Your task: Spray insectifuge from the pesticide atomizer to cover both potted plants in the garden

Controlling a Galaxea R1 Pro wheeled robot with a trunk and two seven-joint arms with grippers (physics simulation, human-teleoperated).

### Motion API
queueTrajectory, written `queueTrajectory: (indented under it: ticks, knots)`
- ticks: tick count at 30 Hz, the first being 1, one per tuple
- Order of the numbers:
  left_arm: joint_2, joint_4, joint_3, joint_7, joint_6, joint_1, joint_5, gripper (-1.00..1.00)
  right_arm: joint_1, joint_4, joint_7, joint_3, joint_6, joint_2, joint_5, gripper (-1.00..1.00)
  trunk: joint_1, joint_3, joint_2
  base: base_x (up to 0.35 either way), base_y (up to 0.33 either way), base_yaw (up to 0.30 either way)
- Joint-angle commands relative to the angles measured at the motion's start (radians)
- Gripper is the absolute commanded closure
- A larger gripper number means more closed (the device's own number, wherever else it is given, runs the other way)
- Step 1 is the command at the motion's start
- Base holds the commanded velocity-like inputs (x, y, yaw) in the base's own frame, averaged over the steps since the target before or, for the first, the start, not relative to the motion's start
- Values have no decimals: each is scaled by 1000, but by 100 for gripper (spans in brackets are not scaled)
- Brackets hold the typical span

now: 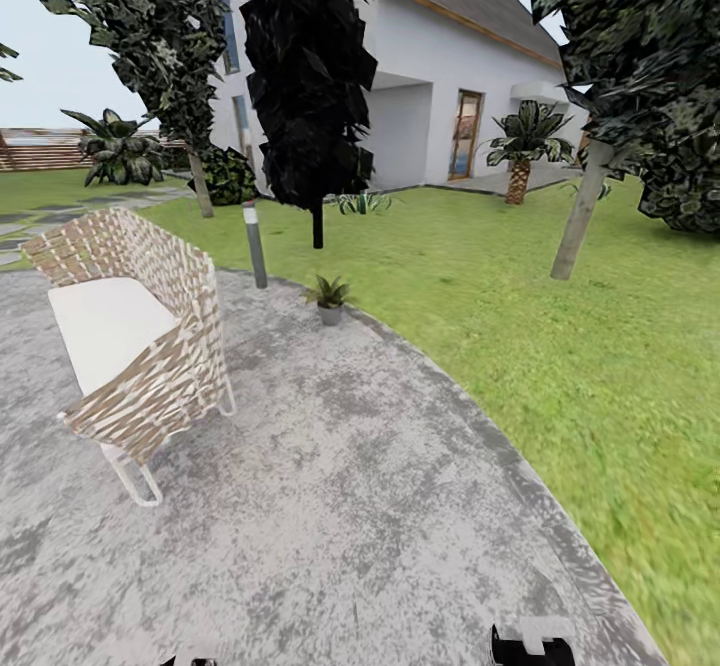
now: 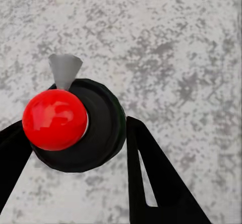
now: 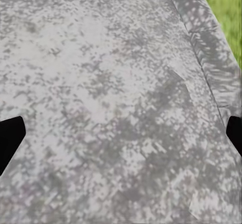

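Note:
In the left wrist view the pesticide atomizer (image 2: 75,128), a dark bottle with a round red top, sits between the two black fingers of my left gripper (image 2: 75,125), which is shut on it above the mottled paving. One potted plant (image 1: 329,298), a low green rosette in a small grey pot, stands at the far edge of the round grey patio (image 1: 330,506) of the garden, a few metres ahead. My right gripper (image 3: 123,133) hangs open over bare paving, only its dark fingertips (image 3: 11,135) showing at the sides.
A woven lounge chair (image 1: 135,346) with a white cushion stands at the left on the patio. A grey bollard lamp (image 1: 255,244) rises behind the pot. Trees (image 1: 310,96), a palm (image 1: 520,151), a white house (image 1: 440,76) and lawn (image 1: 560,326) lie beyond and to the right.

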Motion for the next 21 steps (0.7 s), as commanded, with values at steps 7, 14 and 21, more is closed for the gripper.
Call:
queueTrajectory:
  ticks: [7, 14, 21]
  knots:
    - [1, 0, 2, 0, -4, 0, -4, 100, -1, 1, -3, -8, -3, 0, 11, -100, 0, -1, 0, 338, -21, -265]
    - [2, 0, 2, 0, -4, 0, -3, 100, -1, 1, -3, -8, -3, 0, 11, -100, 0, -1, 0, 339, -1, -265]
    - [2, 0, 2, 0, -4, 0, -3, 100, -1, 1, -3, -8, -3, 0, 11, -100, 0, -1, 0, 340, 0, -214]
